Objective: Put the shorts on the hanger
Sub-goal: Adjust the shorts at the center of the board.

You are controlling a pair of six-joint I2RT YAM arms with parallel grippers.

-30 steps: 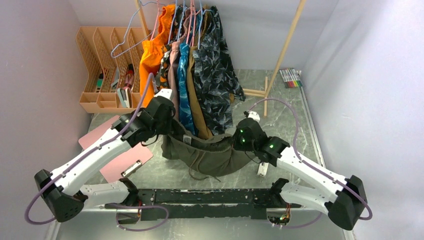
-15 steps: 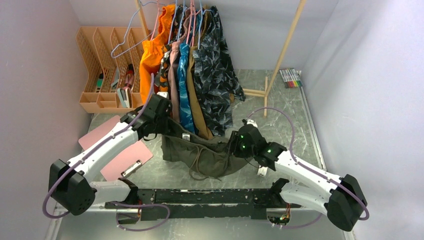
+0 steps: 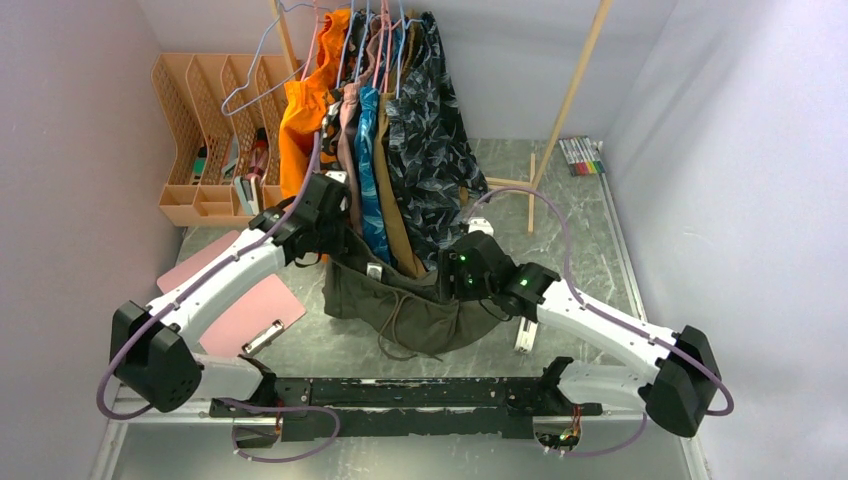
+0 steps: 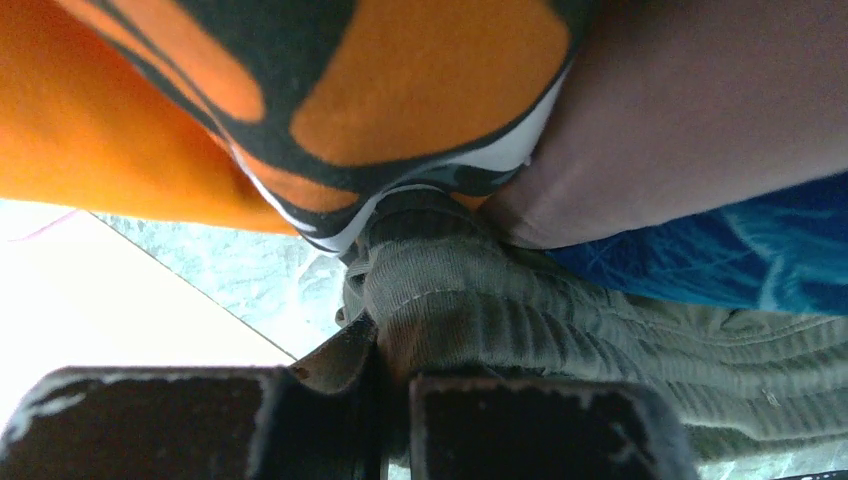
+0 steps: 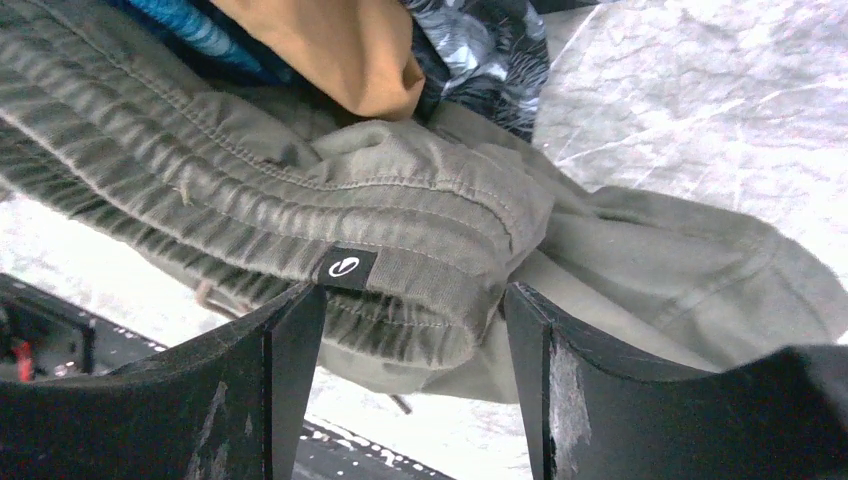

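Shorts [image 5: 300, 200]: plain dark olive-green with a ribbed waistband. Their small black tag [image 5: 347, 268] carries a white logo and lies between the black fingers [image 5: 290, 380] of the right gripper [image 5: 410, 300].

Beyond the left gripper [image 4: 395, 385]:
- patterned garment [image 4: 420, 80]: orange with black patches and white edging
- plain orange cloth [image 4: 90, 130] to its left
- mauve-brown cloth [image 4: 700, 110] and streaked blue cloth [image 4: 750, 240] to its right

Beyond the right gripper:
- tan cloth [image 5: 340, 50]
- grey camouflage print [image 5: 480, 50]

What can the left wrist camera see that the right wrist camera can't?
Only the left wrist view shows the orange-and-black garment and the left hand pinched shut on the olive shorts. Only the right wrist view shows the right hand open, a black logo tag and a tan garment. Both show the shorts' ribbed waistband and a blue garment.
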